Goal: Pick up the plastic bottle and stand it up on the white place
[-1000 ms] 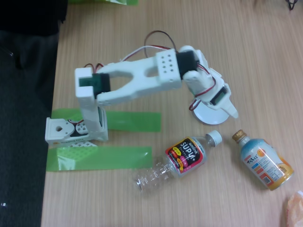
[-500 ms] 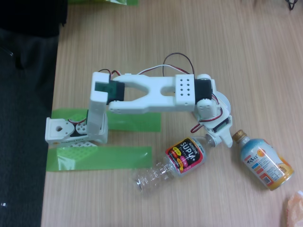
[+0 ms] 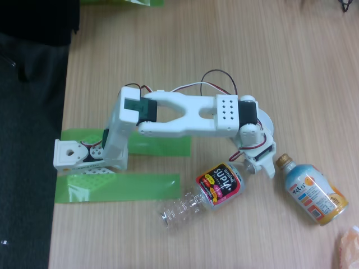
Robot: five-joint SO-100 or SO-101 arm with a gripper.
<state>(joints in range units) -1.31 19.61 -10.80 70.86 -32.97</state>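
The plastic bottle (image 3: 205, 195) lies on its side on the wooden surface (image 3: 168, 50), just below the white arm (image 3: 185, 115). The tool (image 3: 253, 166) hangs right over the bottle's cap end. I cannot tell if it is open or closed. The white place (image 3: 268, 124) peeks out behind the arm. A second bottle (image 3: 309, 190) lies to the right.

soft, even light; slightly blurry, faint shadows.
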